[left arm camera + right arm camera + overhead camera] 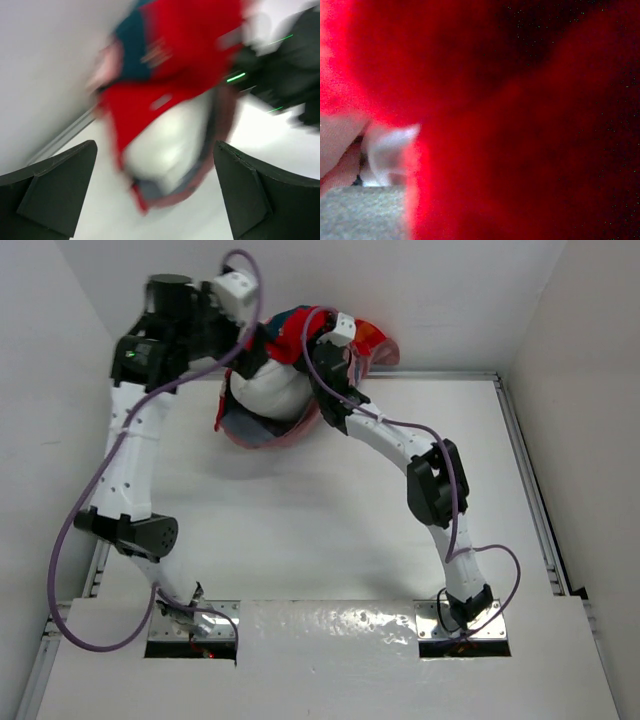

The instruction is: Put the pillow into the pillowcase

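**Pillow part-sheathed, case hung from right claw**

Pillowcase [372, 344] wraps the pillow [270, 390], whose near face is bare at the mouth. Right gripper [330, 340], above-right of the pillow, is pinched on case cloth, probably to hold the mouth up. Left gripper [155, 165], left of the pillow, gapes wide and empty.

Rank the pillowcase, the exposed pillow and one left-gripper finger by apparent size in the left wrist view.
1. pillowcase, clearly largest.
2. Unranked: exposed pillow and a finger of the left gripper look alike in area; the finger sits right at the lens, inflating it.
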Action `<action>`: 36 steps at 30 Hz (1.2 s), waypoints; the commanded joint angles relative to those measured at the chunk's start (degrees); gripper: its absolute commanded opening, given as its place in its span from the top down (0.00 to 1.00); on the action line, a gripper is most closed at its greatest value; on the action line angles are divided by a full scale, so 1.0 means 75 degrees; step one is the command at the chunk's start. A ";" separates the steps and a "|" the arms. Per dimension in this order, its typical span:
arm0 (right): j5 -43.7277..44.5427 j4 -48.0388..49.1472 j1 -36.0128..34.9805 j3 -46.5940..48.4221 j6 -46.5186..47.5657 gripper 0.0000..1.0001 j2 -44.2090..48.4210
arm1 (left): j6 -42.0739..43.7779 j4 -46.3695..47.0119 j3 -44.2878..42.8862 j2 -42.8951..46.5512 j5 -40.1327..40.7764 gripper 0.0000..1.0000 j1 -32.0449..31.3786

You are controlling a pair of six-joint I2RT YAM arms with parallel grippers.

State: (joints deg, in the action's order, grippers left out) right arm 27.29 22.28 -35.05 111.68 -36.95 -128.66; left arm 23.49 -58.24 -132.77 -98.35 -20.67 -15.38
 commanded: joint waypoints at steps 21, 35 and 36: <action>-0.0205 -0.0077 0.1052 -0.0441 0.0157 1.00 0.0432 | 0.0829 0.0921 0.5115 0.1442 -0.1028 0.00 0.2027; -0.0159 0.0169 0.1040 -0.0595 0.0297 1.00 0.0585 | 0.0290 0.2306 0.5554 0.0585 -0.1134 1.00 0.2038; -0.0123 0.0193 0.1052 -0.0524 0.0356 1.00 0.0538 | 0.0372 0.2095 0.5365 0.0597 -0.1356 1.00 0.2050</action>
State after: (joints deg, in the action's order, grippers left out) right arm 20.53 21.82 -30.87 106.34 -37.56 -124.51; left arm 25.50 -42.70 -87.00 -95.26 -27.68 0.05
